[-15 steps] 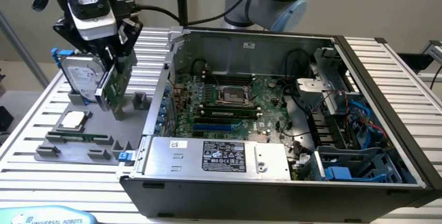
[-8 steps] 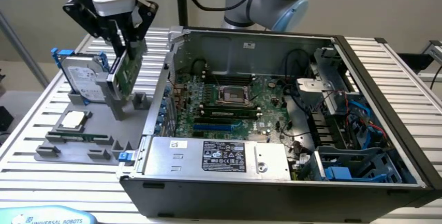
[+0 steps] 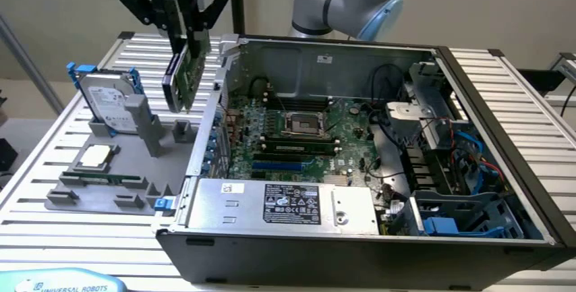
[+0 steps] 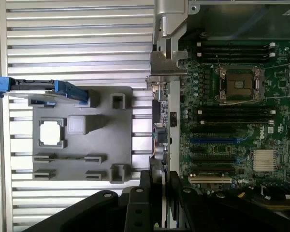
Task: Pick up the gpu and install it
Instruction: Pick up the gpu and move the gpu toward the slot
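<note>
Hanging by the case wall: gpu clamped, slot unconfirmed

The gripper (image 3: pixel 186 32) was clamped on the gpu (image 3: pixel 185 76). The card hung edge-down in the air, between the tray (image 3: pixel 171 170) and the case (image 3: pixel 360 258), and touched neither.

Risks, as I judged them:
- The bracket (image 4: pixel 166 63) sat close to the case rim and could catch there if the card came down too near the wall.
- The card appeared to lean in the exterior view, so its connector edge could miss a slot or jam.
- The grip was on one end only, so a knock might swing the card.

I could not tell which motherboard (image 3: pixel 297 143) slot was meant. Nor could I tell how deep the fingers reached. The card's connector edge was not made out.
</note>
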Available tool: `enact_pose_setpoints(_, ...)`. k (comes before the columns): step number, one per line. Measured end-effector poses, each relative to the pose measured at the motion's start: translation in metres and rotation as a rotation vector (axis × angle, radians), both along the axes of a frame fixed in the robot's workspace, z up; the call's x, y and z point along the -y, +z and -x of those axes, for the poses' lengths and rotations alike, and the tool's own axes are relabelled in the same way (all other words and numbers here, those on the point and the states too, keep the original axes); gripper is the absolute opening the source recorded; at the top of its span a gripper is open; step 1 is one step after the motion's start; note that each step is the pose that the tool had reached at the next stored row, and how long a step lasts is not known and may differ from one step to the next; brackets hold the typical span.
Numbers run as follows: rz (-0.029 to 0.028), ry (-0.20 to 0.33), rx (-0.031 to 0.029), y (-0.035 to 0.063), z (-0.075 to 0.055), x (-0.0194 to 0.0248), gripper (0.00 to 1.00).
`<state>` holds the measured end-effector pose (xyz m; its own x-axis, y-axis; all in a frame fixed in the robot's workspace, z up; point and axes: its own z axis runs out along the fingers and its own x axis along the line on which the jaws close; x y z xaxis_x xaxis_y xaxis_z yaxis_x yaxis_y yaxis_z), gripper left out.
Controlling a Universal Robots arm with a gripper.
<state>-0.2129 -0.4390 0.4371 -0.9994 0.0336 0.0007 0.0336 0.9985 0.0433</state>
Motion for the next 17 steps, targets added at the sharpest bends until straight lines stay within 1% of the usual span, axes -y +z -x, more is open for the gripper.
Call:
enact_pose_setpoints(4,0.0000,0.000,-0.0016,0.0014,-0.018,0.0010,0.26)
enact_pose_setpoints(9,0.0000,0.000,-0.0016,0.0002,-0.041,0.0018,0.26)
enact_pose_setpoints(13,0.0007,0.000,-0.0017,-0.0056,-0.059,0.0018,0.26)
enact_pose_setpoints(17,0.0029,0.000,-0.0017,-0.0128,-0.077,0.0018,0.26)
